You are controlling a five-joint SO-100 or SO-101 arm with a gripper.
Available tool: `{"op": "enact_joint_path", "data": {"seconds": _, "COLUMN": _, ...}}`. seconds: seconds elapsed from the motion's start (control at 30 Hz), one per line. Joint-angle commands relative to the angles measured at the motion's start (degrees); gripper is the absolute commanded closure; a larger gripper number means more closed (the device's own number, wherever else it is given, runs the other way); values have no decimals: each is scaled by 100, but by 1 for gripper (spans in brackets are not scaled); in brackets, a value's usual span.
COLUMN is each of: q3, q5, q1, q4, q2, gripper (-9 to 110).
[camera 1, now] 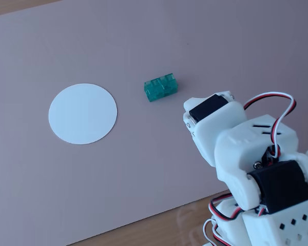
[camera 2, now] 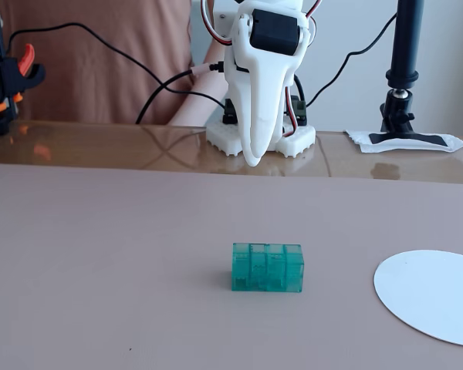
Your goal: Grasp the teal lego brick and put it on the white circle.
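In a fixed view from above, the brick [camera 1: 160, 87], translucent teal plastic with studs, lies on the matte pinkish mat [camera 1: 143, 31] just right of the disc [camera 1: 82, 113], a flat, thin white round, not touching it. The gripper is in view at the end of the white arm [camera 1: 231, 138].

In the low fixed view, the brick [camera 2: 267, 268] lies left of the disc [camera 2: 436, 294]. The gripper [camera 2: 251, 158] hangs beyond it, fingers pressed together, empty.

the white arm hangs folded, its gripper [camera 2: 251, 158] pointing down with jaws closed.
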Motion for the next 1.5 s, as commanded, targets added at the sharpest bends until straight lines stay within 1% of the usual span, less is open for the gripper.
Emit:
{"op": "enact_joint_path", "data": {"seconds": 0.0, "q3": 9, "q5": 9, "q1": 35, "q4": -88, "q2": 44, "gripper": 101}}
{"op": "enact_joint_path", "data": {"seconds": 1.07, "q3": 9, "q5": 9, "q1": 35, "q4": -88, "q2": 44, "gripper": 101}}
{"op": "enact_joint_path", "data": {"seconds": 1.17, "q3": 9, "q5": 0, "q1": 35, "q4": -88, "q2": 44, "gripper": 100}}
{"op": "enact_joint_path", "data": {"seconds": 1.47, "q3": 9, "q5": -53, "q1": 26, "q4": -88, "q2": 44, "gripper": 102}}
